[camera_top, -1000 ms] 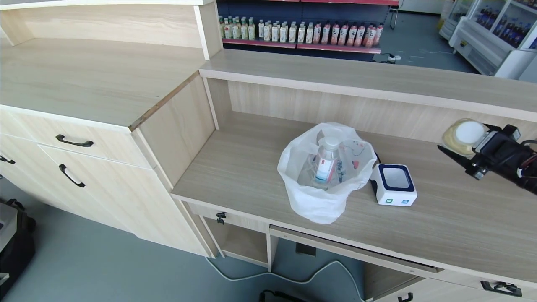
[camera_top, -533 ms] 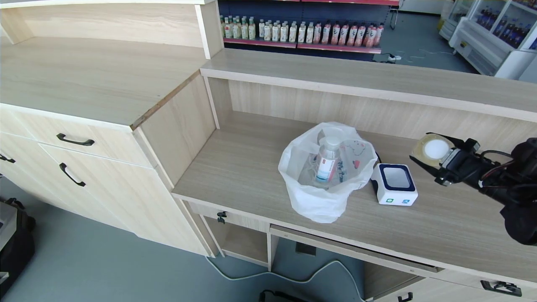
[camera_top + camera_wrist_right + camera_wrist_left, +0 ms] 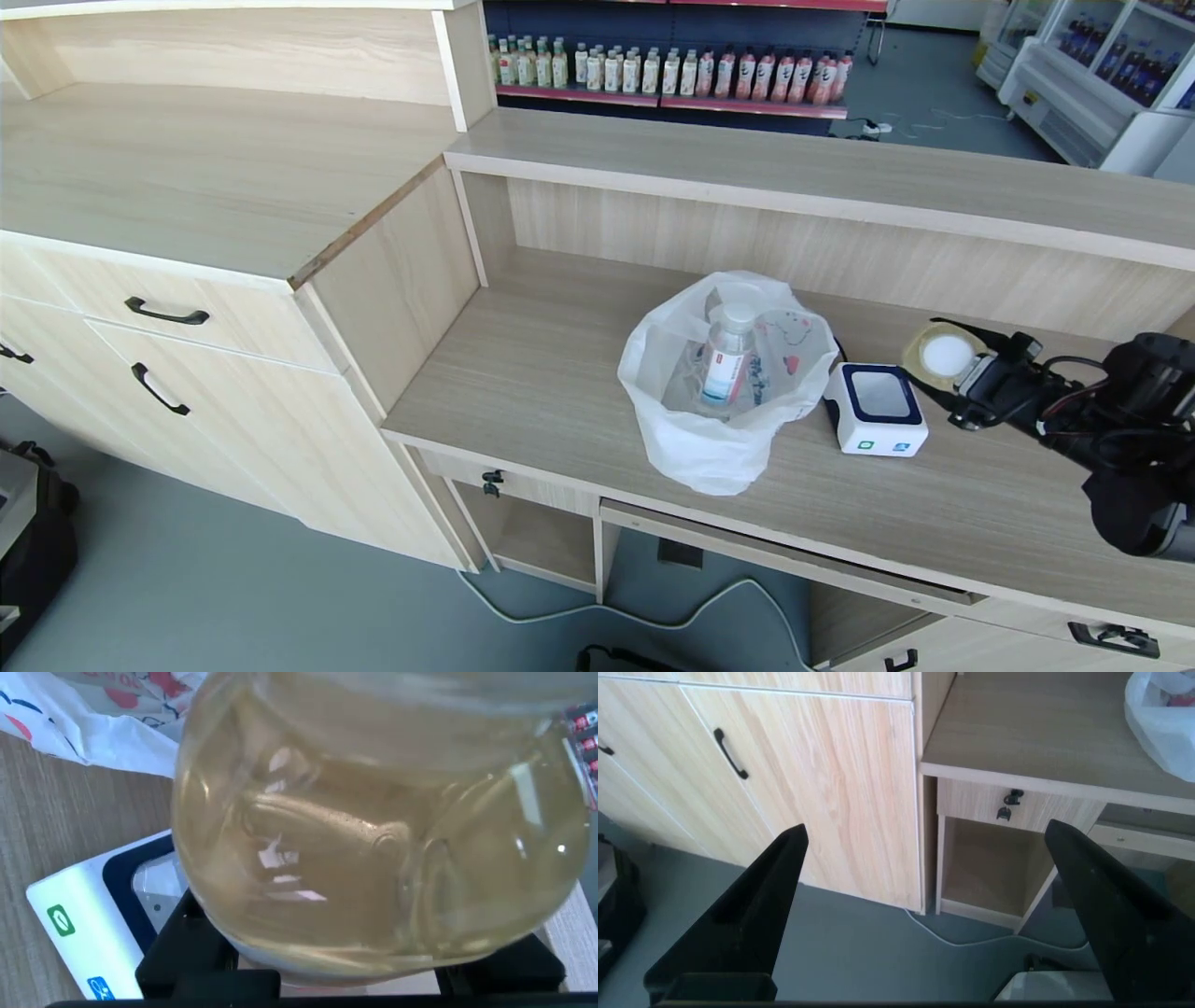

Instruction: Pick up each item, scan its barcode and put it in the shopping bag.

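Right jaws hold the jar (image 3: pixel 945 357): pale yellow liquid, white cap pointing up. The scanner (image 3: pixel 878 407) sits on the desk (image 3: pixel 560 373) just ahead of and below the jaws. The bag (image 3: pixel 724 383) is just beyond it, mouth open, with a bottle (image 3: pixel 726 364) inside. This looks like the scan step. Carry the jar low over the scanner window and roll your wrist until the label faces the glass. The barcode side can't be seen here, so turn slowly. Grip firmly, since the round smooth wall may slip. Left jaws are wide and empty, well apart from all of this, off the desk's front.
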{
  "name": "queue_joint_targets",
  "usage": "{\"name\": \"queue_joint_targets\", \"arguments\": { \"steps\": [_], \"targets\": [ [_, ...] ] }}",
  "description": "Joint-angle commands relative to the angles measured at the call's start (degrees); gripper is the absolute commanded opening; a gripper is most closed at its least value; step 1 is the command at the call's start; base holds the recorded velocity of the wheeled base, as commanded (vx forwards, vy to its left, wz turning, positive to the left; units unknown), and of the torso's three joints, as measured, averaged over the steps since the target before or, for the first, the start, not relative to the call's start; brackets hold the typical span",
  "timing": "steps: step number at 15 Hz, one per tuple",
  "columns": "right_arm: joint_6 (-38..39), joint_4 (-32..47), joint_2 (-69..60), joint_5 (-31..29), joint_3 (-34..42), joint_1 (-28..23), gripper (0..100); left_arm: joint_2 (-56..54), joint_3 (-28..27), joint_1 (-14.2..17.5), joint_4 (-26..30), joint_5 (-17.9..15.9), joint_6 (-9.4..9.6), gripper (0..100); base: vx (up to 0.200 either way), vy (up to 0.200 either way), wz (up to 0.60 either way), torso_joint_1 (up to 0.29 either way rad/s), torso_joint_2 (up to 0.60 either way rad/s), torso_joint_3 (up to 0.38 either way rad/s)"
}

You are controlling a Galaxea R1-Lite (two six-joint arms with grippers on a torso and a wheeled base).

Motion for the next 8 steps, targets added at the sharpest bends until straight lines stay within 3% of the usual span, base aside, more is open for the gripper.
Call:
{"name": "queue_joint_targets", "arguments": {
  "steps": [1, 8],
  "targets": [
    [0.11, -0.61, 1.85, 0.01, -0.95, 0.03, 0, -0.02, 0.00, 0.00, -0.04, 0.02, 0.06, 100, 0.000, 0.000, 0.00, 0.000, 0.00, 0.000],
    [0.38, -0.78, 5.11, 0.09, -4.11, 1.26, 0, -0.02, 0.00, 0.00, -0.04, 0.02, 0.06, 100, 0.000, 0.000, 0.00, 0.000, 0.00, 0.000]
  ]
}}
